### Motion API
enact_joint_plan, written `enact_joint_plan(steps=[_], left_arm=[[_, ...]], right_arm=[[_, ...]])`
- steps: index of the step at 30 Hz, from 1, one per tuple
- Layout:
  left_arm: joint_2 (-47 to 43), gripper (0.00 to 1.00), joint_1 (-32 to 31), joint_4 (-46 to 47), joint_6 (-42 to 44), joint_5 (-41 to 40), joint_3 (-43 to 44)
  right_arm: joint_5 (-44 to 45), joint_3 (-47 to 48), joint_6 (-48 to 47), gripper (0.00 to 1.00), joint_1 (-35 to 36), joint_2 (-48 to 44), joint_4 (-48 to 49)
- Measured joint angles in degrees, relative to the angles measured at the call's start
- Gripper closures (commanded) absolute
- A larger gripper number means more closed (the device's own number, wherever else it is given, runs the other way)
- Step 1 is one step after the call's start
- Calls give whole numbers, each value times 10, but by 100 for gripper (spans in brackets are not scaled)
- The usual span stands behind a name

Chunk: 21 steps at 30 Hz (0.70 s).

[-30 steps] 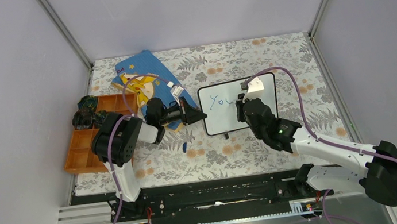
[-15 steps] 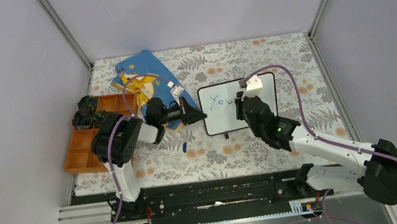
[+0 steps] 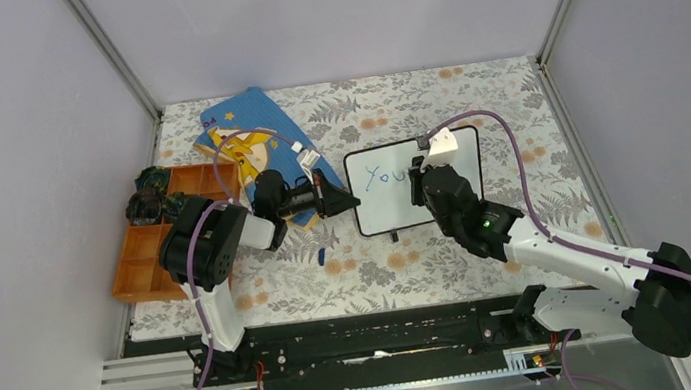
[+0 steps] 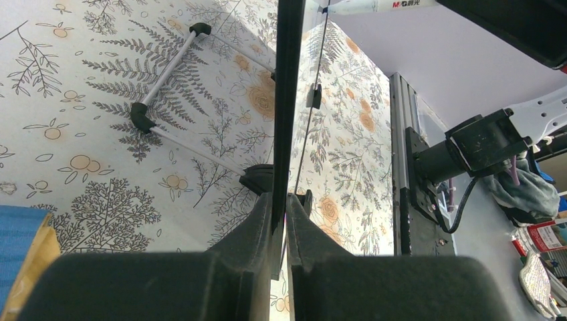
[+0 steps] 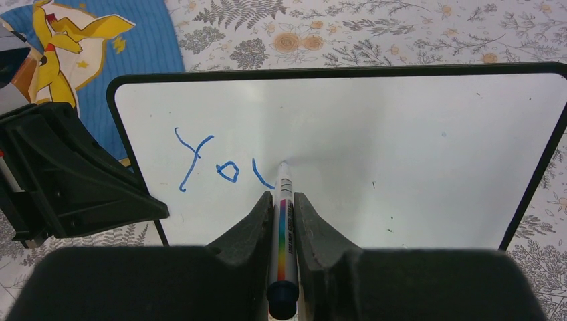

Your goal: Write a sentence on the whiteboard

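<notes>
Whiteboard (image 3: 442, 192): stands propped on its little black feet near the middle of the floral counter (image 3: 431, 259), its white face towards the arms.
Sentence (image 5: 220, 164): blue letters "Yo" plus the first stroke of a third letter, on the upper left of the whiteboard; the rest of the face is blank.
Left hand (image 4: 286, 200): clenched on the whiteboard's left edge, with the black frame pinched between both fingers.
Right hand (image 5: 284, 200): grasping a marker (image 5: 284, 227) that runs lengthwise between its fingers.
Marker: white barrel with a rainbow stripe and a black rear end; the tip touches the whiteboard at the end of the last blue stroke.
Book (image 3: 248, 132): blue, lying flat behind and to the left of the whiteboard, partly under the left arm.
Tray (image 3: 144, 267): orange, with compartments, at the counter's left edge.
Blue bit (image 3: 322, 255): small, lying on the counter near the whiteboard's front left corner; I cannot tell what it is.
</notes>
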Motion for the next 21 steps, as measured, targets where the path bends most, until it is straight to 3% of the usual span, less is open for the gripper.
enact_joint_plan(steps=[13, 21], left_arm=[[-6, 100, 0, -11, 7, 0, 0], [-7, 100, 0, -15, 9, 0, 0]], right_arm=[[-3, 1, -2, 100, -2, -6, -5], [-16, -11, -1, 100, -4, -113, -37]])
